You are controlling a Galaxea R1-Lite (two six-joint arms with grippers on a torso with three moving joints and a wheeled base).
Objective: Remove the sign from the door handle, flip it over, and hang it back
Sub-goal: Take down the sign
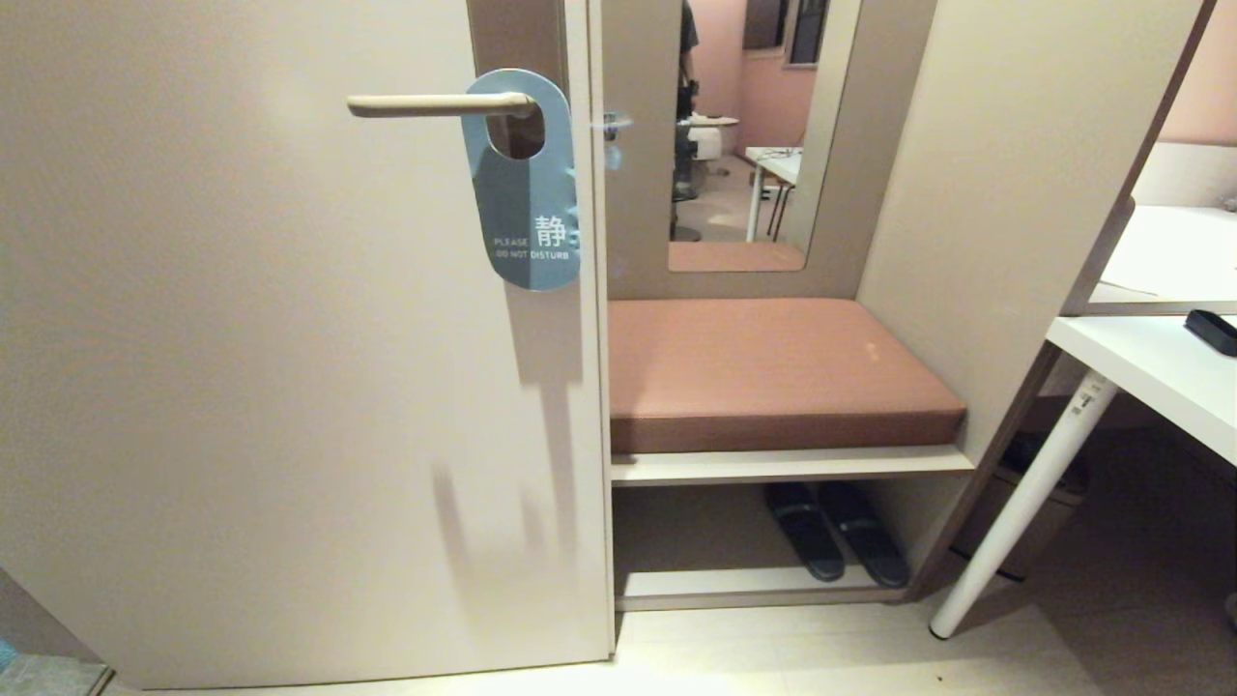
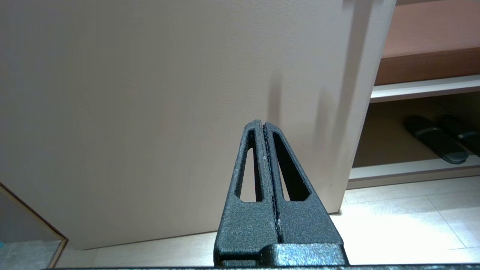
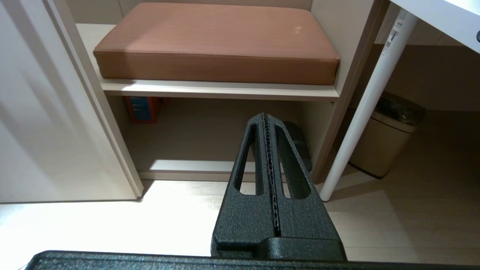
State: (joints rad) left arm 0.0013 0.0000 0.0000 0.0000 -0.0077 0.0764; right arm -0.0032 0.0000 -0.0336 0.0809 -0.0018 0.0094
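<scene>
Both grippers are closed and empty, well above the floor: left gripper [image 2: 264,125] facing the door [image 1: 242,387], right gripper [image 3: 267,117] facing the bench [image 3: 217,45]. At 11 o'clock in the head view, the sign [image 1: 527,208] hangs blue side out on the handle [image 1: 435,104].

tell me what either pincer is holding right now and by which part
Nothing. Left pincer and right pincer are both shut empty; the sign hangs untouched on the door handle.
</scene>
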